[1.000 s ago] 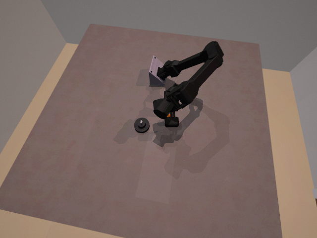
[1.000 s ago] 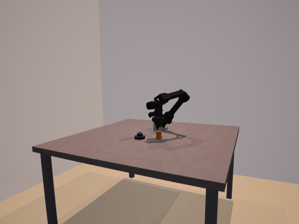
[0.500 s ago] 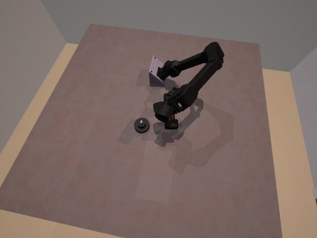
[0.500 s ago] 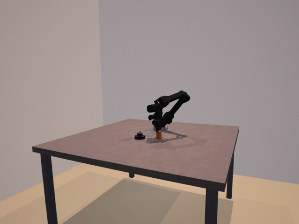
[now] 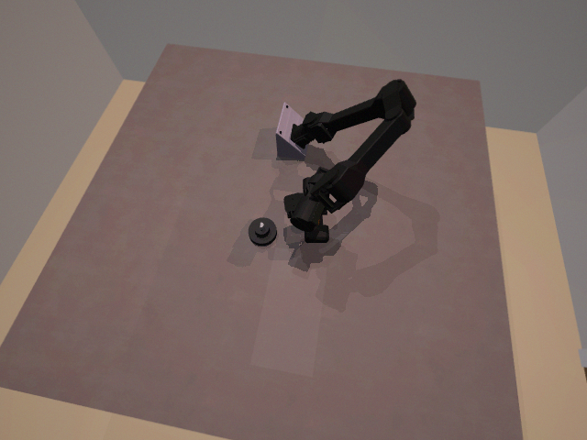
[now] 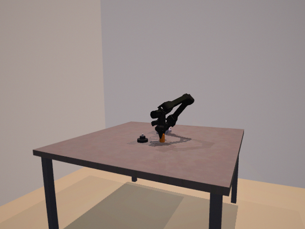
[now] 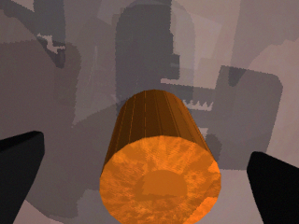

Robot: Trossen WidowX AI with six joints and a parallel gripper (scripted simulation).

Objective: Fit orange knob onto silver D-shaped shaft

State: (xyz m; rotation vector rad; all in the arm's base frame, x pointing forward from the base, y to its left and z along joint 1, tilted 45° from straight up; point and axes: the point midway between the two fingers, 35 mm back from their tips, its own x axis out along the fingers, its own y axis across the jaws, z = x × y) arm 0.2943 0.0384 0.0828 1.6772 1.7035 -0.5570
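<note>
The orange knob (image 6: 162, 138) (image 7: 161, 182) stands upright on the table, right of the pedestal in the exterior view. Its ribbed side and flat top show in the wrist view; its underside and hole are hidden. In the top view the arm covers nearly all of it. My gripper (image 7: 149, 155) is open, with one finger on each side of the knob and a gap at both sides. The black round pedestal (image 5: 262, 242) (image 6: 142, 140) stands apart from the knob. Its silver shaft (image 5: 261, 225) (image 6: 142, 134) points up bare; its flat side is too small to make out.
A pale lavender wedge-shaped block (image 5: 290, 124) (image 6: 169, 130) stands behind the gripper, beside the arm's base end. The arm (image 5: 379, 142) arches to the right over the table (image 5: 165, 307) (image 6: 123, 157). Its shadows fall around the knob and pedestal.
</note>
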